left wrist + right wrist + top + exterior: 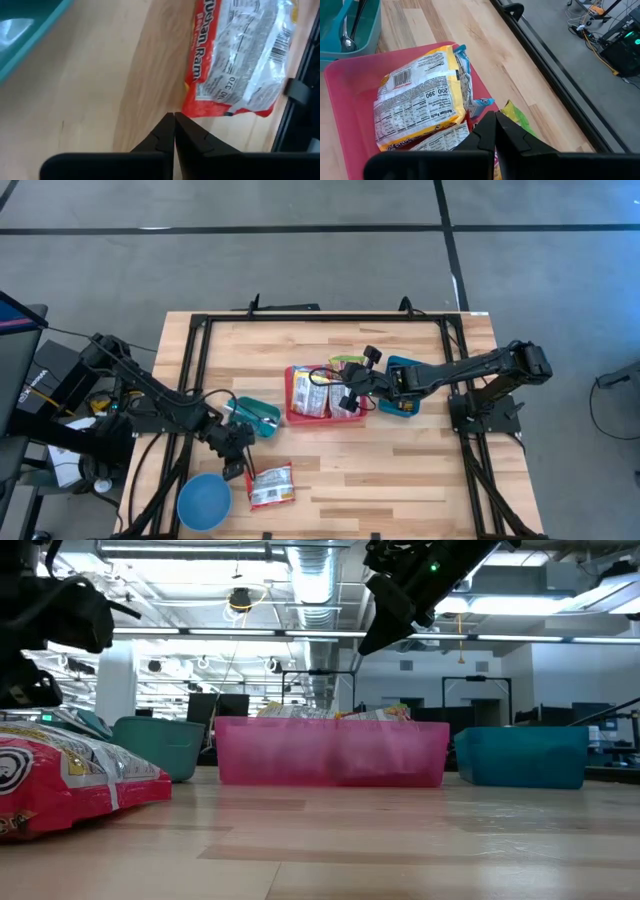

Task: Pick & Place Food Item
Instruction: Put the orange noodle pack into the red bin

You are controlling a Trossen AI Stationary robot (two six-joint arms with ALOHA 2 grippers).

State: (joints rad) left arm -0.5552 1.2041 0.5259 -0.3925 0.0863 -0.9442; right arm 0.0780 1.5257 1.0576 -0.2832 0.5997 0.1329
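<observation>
Left gripper (240, 458), fingers pressed together and empty, hovers just at ten o'clock of the red ramen packet (271, 486); right gripper (350, 395), likewise closed and empty, hangs over the pink bin (296, 416) of packets.

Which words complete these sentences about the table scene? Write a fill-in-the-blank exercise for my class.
1. The red ramen packet lying on the bare table is nearest the ____ gripper.
2. The right gripper hangs above the ____ bin.
3. Both grippers' jaws are ____.
4. The round bowl near the table's front edge is ____.

Missing words: left; pink; shut; blue
</observation>
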